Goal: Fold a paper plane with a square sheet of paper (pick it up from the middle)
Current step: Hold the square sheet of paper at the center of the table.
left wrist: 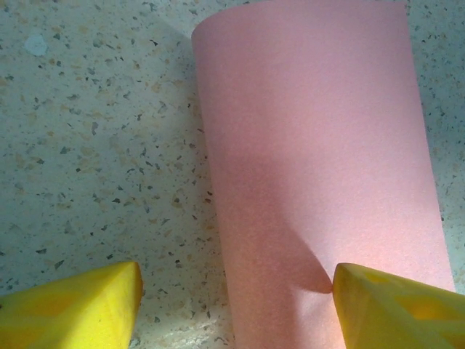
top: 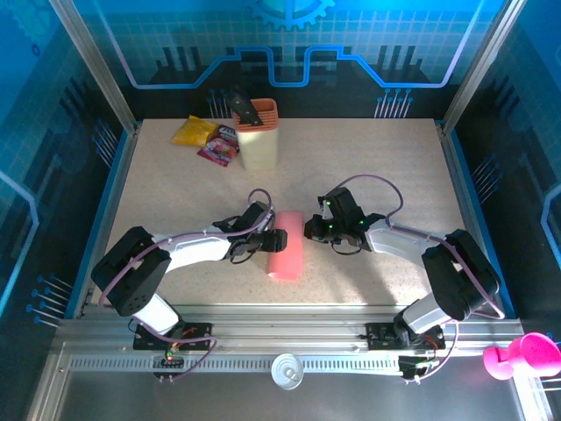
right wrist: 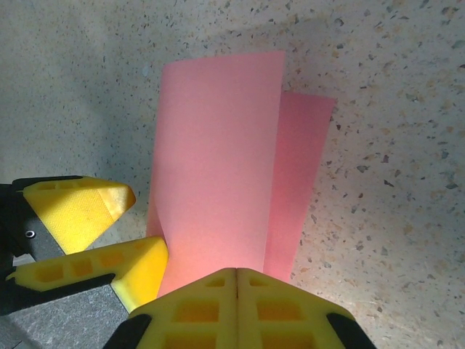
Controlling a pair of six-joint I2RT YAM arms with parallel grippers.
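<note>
The square sheet of paper (top: 285,254) is pink-red and lies doubled over in a loose curl at the table's middle, its upper layer (right wrist: 218,160) offset from the lower one (right wrist: 301,182). My right gripper (right wrist: 237,275) is shut at the sheet's right edge, and the upper layer runs in under its tips. On the sheet's left side my left gripper (left wrist: 236,294) is open; its right finger (left wrist: 385,305) touches the curved paper (left wrist: 320,160) and its left finger (left wrist: 80,302) hangs over bare table. In the top view the grippers (top: 277,239) (top: 308,230) face each other across the sheet.
At the back stands a cream and orange holder (top: 257,133) with a black tool in it. Beside it lie a yellow packet (top: 195,132) and a purple-pink packet (top: 219,147). Metal rails (top: 114,175) border the speckled table.
</note>
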